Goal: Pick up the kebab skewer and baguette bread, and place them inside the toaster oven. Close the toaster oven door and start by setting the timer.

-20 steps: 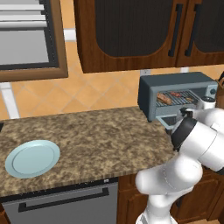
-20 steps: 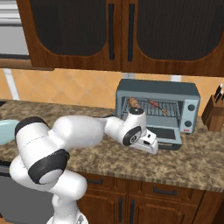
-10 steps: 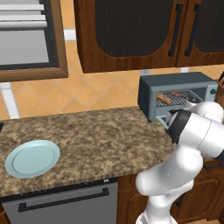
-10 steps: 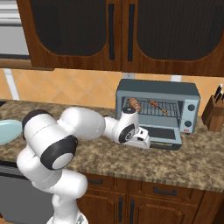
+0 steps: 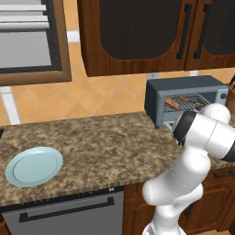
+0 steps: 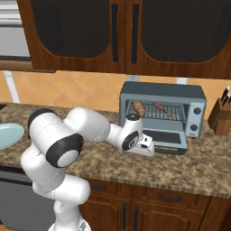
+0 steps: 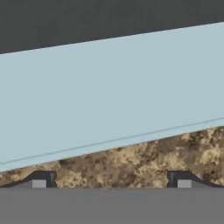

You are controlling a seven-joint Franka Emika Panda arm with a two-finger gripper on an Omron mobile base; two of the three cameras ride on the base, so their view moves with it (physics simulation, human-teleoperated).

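Note:
The grey-blue toaster oven (image 6: 162,97) stands on the counter with its door (image 6: 167,137) dropped open and flat. On the wire rack inside lie the brown baguette bread (image 6: 138,108) at the left and the thin kebab skewer (image 6: 161,108) to its right; both also show through the oven (image 5: 183,87) opening as the baguette (image 5: 172,103) and skewer (image 5: 190,98). My gripper (image 6: 151,148) sits low at the door's front left corner, just above the counter, open and empty. In the hand view my gripper (image 7: 111,181) faces the door's grey-blue frame (image 7: 109,96) at close range, fingertips (image 7: 43,179) wide apart.
A pale blue plate (image 5: 34,165) lies at the counter's left end. A knife block (image 6: 221,117) stands right of the oven. Dark wall cabinets (image 6: 135,31) hang above, and a dishwasher front (image 5: 69,213) sits below the counter's edge.
The arm's elbow has swung up and outward while the hand slid a little left and down along the open door's front edge. The jaws stayed open.

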